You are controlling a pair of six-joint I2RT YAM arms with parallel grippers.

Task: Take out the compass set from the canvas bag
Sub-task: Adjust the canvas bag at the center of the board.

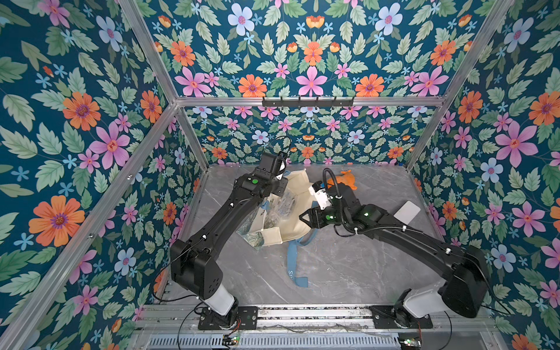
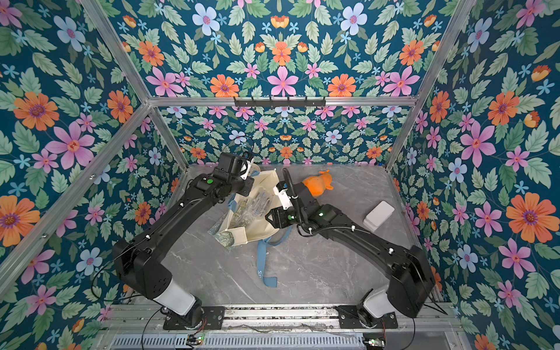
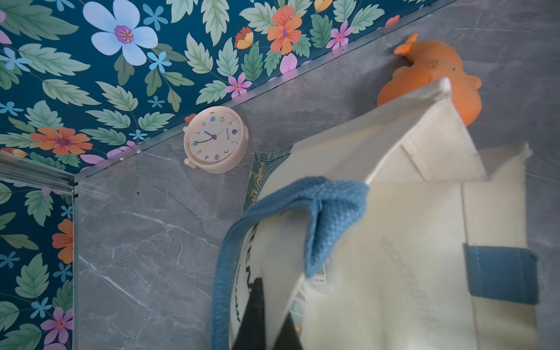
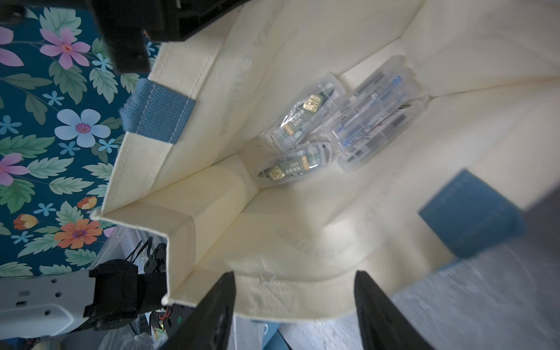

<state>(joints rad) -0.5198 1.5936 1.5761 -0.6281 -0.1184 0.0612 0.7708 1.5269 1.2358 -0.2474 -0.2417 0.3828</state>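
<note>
Both top views: the canvas bag (image 1: 292, 224) lies open, and the reach-in is in hand. Left wrist view: the left gripper (image 3: 272, 315), mostly cut off, is clamped on the bag's rim. Right wrist view: the right gripper (image 4: 294, 275) hangs spread, empty, at the mouth. The compass set (image 4: 375, 118), probably the larger clear case, lies blurred at the bottom. Next: reach deep, pinch it alone.
</note>
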